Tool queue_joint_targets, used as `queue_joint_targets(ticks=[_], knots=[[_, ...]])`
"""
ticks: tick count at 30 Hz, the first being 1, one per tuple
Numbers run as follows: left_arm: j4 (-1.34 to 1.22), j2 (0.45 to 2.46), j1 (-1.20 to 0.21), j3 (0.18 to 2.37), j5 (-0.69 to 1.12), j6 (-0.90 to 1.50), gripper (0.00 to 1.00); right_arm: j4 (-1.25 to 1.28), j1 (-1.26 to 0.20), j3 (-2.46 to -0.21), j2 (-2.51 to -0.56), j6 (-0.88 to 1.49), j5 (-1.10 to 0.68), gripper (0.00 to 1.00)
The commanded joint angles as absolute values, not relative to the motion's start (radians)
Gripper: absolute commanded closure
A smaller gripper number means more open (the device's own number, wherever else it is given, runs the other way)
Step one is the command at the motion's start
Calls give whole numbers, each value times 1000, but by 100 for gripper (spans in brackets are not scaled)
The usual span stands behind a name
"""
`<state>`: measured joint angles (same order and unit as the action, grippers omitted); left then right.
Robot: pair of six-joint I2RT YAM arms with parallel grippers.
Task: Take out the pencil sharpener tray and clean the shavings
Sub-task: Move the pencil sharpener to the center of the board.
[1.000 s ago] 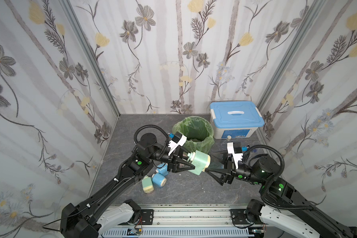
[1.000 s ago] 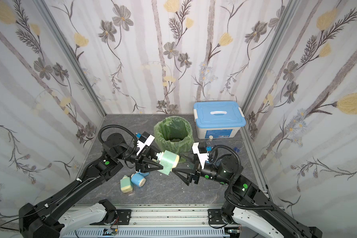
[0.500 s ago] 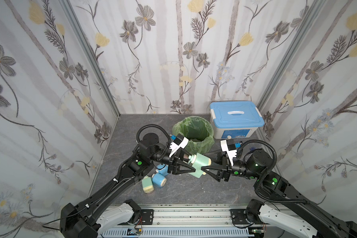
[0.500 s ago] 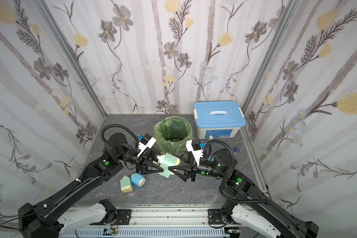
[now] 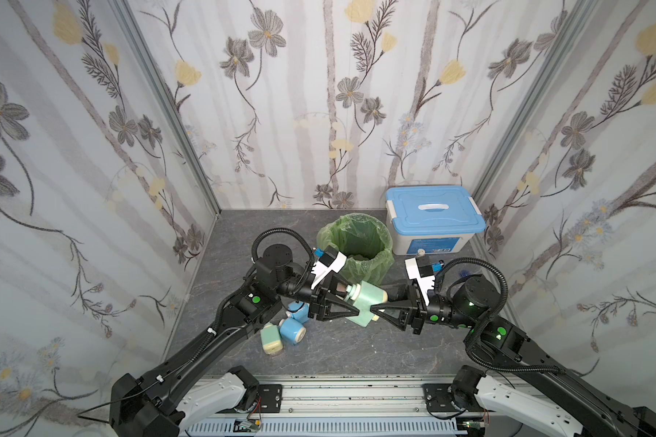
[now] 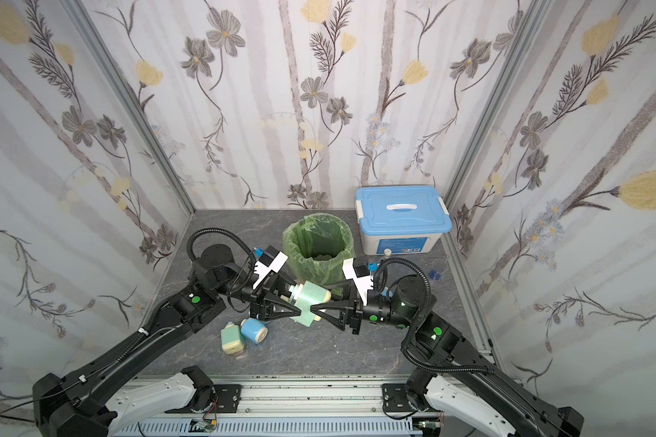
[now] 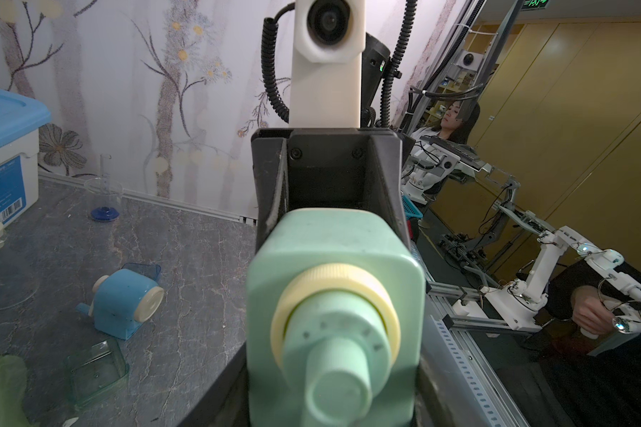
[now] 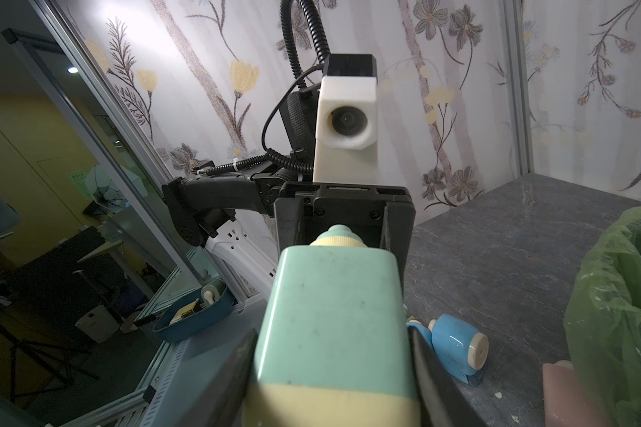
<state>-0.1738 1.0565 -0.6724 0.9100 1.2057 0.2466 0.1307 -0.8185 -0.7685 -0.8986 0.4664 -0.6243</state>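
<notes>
We note the green sharpener held clear of the worktop, just before the bin. The left tool pinches its knob end and the right tool its cream end (both clamped tight).

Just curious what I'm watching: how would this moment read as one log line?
left gripper: shut on green sharpener | right gripper: shut on same sharpener | sharpener: held off table, near bin

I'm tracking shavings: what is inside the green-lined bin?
Inside the bin: dark green liner and a few pale bits low down, too small to identify; its near wall hides the rest.
</notes>
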Motion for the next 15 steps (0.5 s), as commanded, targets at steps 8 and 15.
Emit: queue_joint_targets(ticks=[8, 15], knots=[[-216, 1060, -672, 923, 1179, 226, 19, 145, -803, -746, -886, 465, -606, 79], [-112, 1055, -659, 938, 972, 189, 2, 122, -787, -614, -843, 466, -487, 79]])
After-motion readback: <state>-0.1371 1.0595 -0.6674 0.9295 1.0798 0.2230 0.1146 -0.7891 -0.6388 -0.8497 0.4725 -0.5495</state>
